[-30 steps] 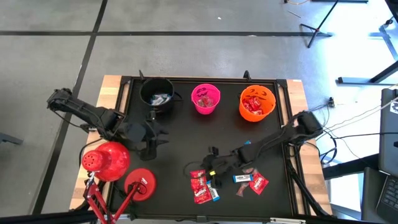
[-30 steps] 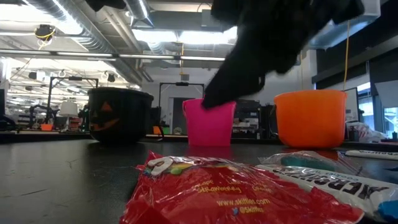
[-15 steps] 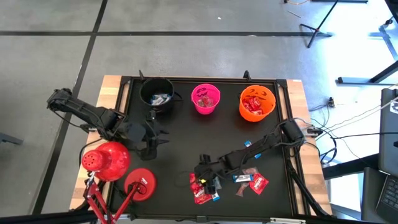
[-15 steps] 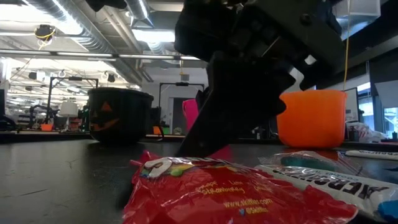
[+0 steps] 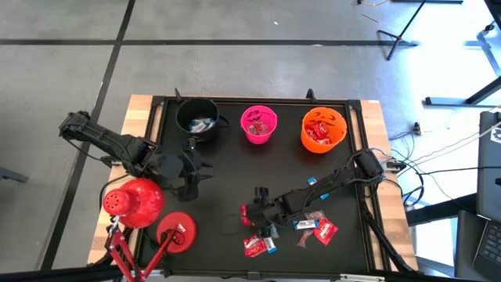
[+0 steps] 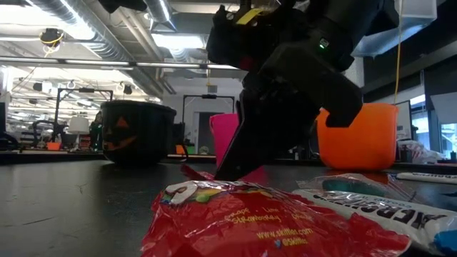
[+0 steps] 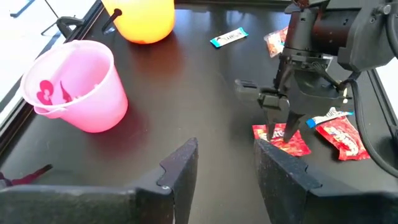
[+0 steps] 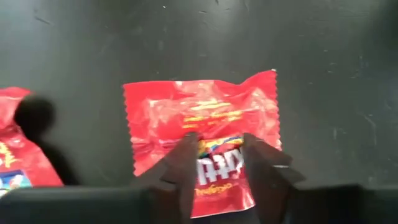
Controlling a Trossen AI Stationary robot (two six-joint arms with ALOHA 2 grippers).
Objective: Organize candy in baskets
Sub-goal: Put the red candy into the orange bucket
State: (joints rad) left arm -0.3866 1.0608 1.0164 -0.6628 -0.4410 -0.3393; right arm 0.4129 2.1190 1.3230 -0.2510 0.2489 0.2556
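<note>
The three baskets stand along the far edge: black basket (image 5: pixel 197 119), pink basket (image 5: pixel 260 124) and orange basket (image 5: pixel 323 129), each with candy inside. Loose candy lies near the near edge: a red candy (image 5: pixel 252 247), a blue-and-white candy (image 5: pixel 305 225) and another red candy (image 5: pixel 325 229). My right gripper (image 5: pixel 254 213) points down over a red candy (image 8: pixel 202 124) and is open. My left gripper (image 5: pixel 194 168) waits open at the table's left, below the black basket, touching nothing. My right gripper has its two fingers apart over the middle of the red candy's flat wrapper. It comes from above, pointing down. The candy (image 7: pixel 283 138) sits low beside the other sweets.
Two red dome-shaped lamp heads (image 5: pixel 133 202) (image 5: pixel 176 231) with red legs stand at the near left corner. A large red candy (image 6: pixel 271 221) lies right before the low camera. Bare black table top (image 5: pixel 235 168) lies between the arms and the baskets.
My right gripper has travelled toward the table's left, come down on a red candy in the pile and is now open over it. It has then risen a little, and that candy now lies slightly nearer the far edge than before.
</note>
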